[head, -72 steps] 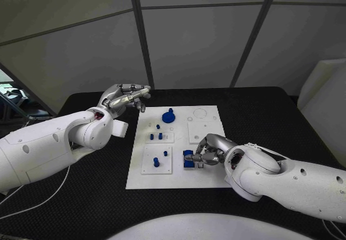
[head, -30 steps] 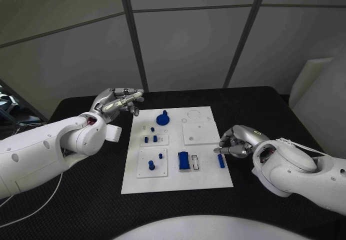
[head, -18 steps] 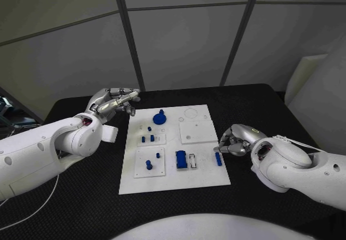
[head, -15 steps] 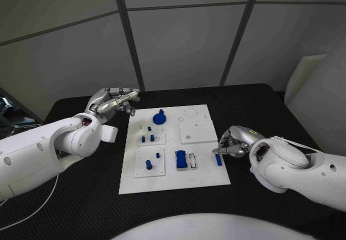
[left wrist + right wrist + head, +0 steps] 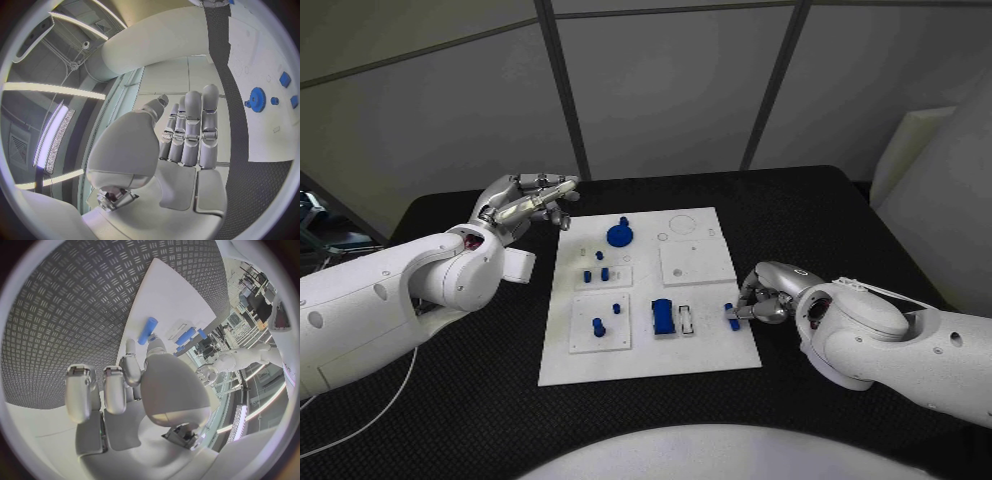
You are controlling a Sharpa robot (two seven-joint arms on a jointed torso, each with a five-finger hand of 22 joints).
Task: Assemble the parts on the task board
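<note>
1. Head view: the white rectangular task board (image 5: pixel 651 352) lies on the black table (image 5: pixel 848 215) between the two hands. The left hand (image 5: pixel 524 203) hovers off the board's far left corner with its silver fingers loosely bent and apart, and it holds nothing. A round blue gear-shaped part with a knob (image 5: pixel 619 236) stands on the board just beside this hand, and small blue pegs (image 5: pixel 596 273) stand a little nearer the robot. The right hand (image 5: pixel 764 296) sits at the board's right edge with its fingers curled inward. A short blue cylindrical peg (image 5: pixel 731 317) lies on the board right at its fingertips; I cannot tell whether they touch it. A blue rectangular block (image 5: pixel 662 317) stands further in from this hand, next to a small white slotted piece (image 5: pixel 687 319).

2. Left wrist view: the left hand (image 5: pixel 181 145) has its fingers stretched out side by side, with nothing in the palm. The gear-shaped part (image 5: pixel 257 96) lies on the board (image 5: pixel 262 55) beyond the fingertips, well apart from them.

3. Right wrist view: the right hand (image 5: pixel 122 390) has its fingers bent forward over the board's edge (image 5: pixel 165 295). The cylindrical peg (image 5: pixel 147 330) lies flat just past the fingertips, not pinched.
</note>
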